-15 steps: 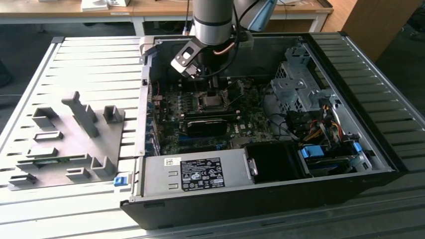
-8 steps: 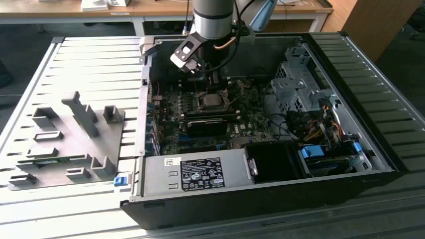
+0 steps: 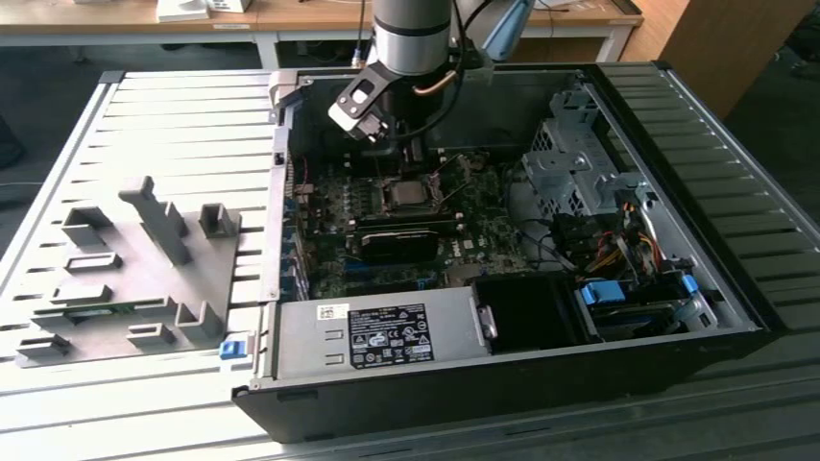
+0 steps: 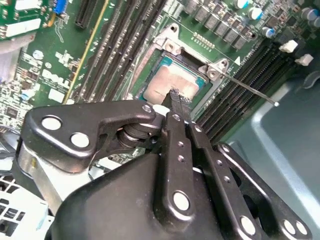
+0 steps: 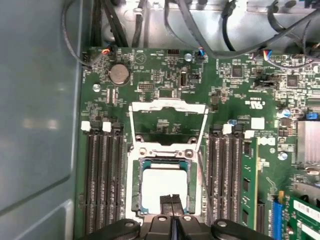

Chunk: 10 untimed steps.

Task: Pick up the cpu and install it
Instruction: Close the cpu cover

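The cpu (image 5: 162, 187), a small square chip with a silvery top, lies flat in the motherboard socket (image 5: 134, 200); it also shows in the exterior view (image 3: 410, 195) and the second wrist view (image 4: 167, 86). The socket's metal load frame (image 5: 167, 106) is flipped open and its thin lever (image 4: 250, 92) stands out to the side. My gripper (image 5: 172, 202) hangs just above one edge of the chip, its two black fingertips (image 4: 175, 97) pressed together with nothing between them. The arm (image 3: 410, 38) reaches down into the open computer case.
Black memory slots (image 5: 102, 180) flank the socket on both sides. A grey power-supply box (image 3: 372, 336) fills the case's near corner, and a drive cage (image 3: 577, 163) with cables sits on the exterior view's right. A grey fixture tray (image 3: 129, 259) lies outside the case.
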Each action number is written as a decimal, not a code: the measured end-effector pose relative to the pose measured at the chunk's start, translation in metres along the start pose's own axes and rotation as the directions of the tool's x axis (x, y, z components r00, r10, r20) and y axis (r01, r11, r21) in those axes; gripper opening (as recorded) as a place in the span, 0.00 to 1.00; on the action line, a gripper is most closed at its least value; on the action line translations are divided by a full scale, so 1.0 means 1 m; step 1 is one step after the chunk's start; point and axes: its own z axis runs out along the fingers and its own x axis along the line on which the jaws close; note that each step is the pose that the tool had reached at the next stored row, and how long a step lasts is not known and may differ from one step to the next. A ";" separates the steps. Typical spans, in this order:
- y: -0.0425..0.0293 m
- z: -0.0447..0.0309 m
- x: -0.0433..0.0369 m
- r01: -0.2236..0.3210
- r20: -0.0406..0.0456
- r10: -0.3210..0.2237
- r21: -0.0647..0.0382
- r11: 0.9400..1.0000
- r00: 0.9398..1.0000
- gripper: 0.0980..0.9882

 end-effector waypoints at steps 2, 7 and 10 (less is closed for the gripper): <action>0.0001 0.0000 -0.0024 0.000 0.000 0.000 0.000 1.000 1.000 0.01; 0.0045 0.0001 -0.0032 0.000 0.000 0.000 0.001 1.000 1.000 0.01; 0.0059 0.0001 -0.0032 0.000 0.000 0.000 0.001 1.000 1.000 0.01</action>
